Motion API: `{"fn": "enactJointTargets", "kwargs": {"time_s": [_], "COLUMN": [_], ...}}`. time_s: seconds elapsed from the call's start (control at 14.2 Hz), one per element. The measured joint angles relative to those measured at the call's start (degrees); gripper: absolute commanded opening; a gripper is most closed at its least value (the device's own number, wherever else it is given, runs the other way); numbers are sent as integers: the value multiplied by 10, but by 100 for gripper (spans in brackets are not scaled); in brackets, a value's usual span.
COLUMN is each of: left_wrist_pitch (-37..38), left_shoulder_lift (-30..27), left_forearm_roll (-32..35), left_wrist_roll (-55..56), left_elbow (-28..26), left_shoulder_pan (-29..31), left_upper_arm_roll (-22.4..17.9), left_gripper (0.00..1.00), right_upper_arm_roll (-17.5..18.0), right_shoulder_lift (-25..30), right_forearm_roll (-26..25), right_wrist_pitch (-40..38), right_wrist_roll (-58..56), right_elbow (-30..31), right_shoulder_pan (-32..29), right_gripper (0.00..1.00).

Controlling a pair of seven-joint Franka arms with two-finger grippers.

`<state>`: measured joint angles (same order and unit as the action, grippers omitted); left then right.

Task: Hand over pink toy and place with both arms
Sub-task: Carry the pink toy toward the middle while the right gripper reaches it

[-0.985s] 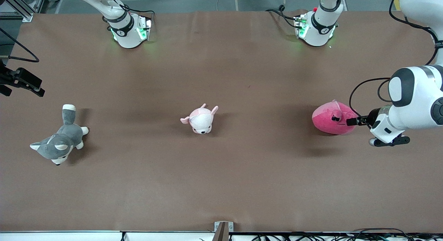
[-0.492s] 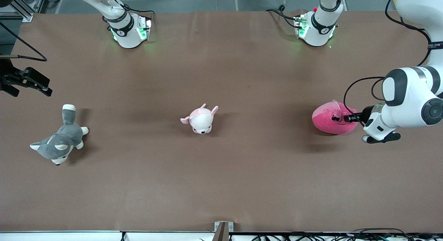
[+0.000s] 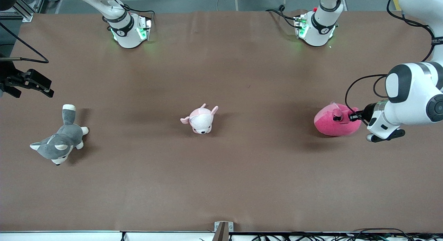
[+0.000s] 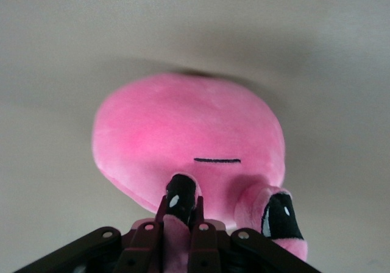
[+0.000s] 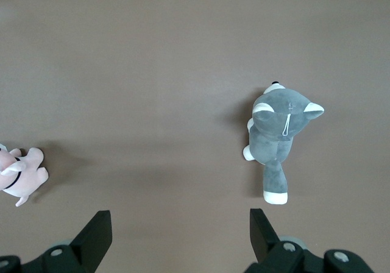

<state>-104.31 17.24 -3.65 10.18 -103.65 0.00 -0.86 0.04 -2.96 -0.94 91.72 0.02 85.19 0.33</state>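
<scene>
The pink toy [image 3: 330, 125] is a hot-pink blob plush low at the table near the left arm's end. My left gripper [image 3: 347, 116] is shut on a small nub beside the toy's black eye. In the left wrist view the toy [image 4: 183, 127] fills the middle and the left gripper [image 4: 181, 207] pinches the nub. My right gripper [image 3: 47, 88] is open and empty in the air over the right arm's end of the table, above the husky. In the right wrist view the right gripper [image 5: 180, 230] shows its jaws wide apart over the table.
A grey-and-white husky plush [image 3: 59, 142] lies near the right arm's end and also shows in the right wrist view [image 5: 280, 139]. A small pale pink puppy plush [image 3: 200, 119] lies mid-table and shows in the right wrist view [image 5: 18, 175]. The table is brown [image 3: 221, 185].
My left gripper has pushed onto the pink toy and shut on its nub. The toy has shifted slightly toward the left arm's end. The right gripper has drifted a little over the table's end.
</scene>
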Motion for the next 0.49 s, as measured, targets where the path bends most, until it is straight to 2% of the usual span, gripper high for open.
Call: {"fn": "enactJointTargets", "kwargs": {"time_s": [0.14,0.49], "left_wrist_pitch": [34,73], "left_shoulder_lift": [-9,-22], "left_forearm_roll": [-3,-55], "left_wrist_roll": [48,238], "left_elbow": [36,125], "left_shoulder_pan": [0,-11], "left_upper_arm_roll": [30,158], "left_gripper": [0,0], "right_upper_arm_roll": [0,0], "right_shoulder_lift": [-13,-40], "right_forearm_roll": [0,1], "right_wrist_pitch": [0,-7], "right_wrist_roll": [0,0], "right_elbow": [1,1], "right_shoulder_pan": [2,14], "right_gripper": [100,100]}}
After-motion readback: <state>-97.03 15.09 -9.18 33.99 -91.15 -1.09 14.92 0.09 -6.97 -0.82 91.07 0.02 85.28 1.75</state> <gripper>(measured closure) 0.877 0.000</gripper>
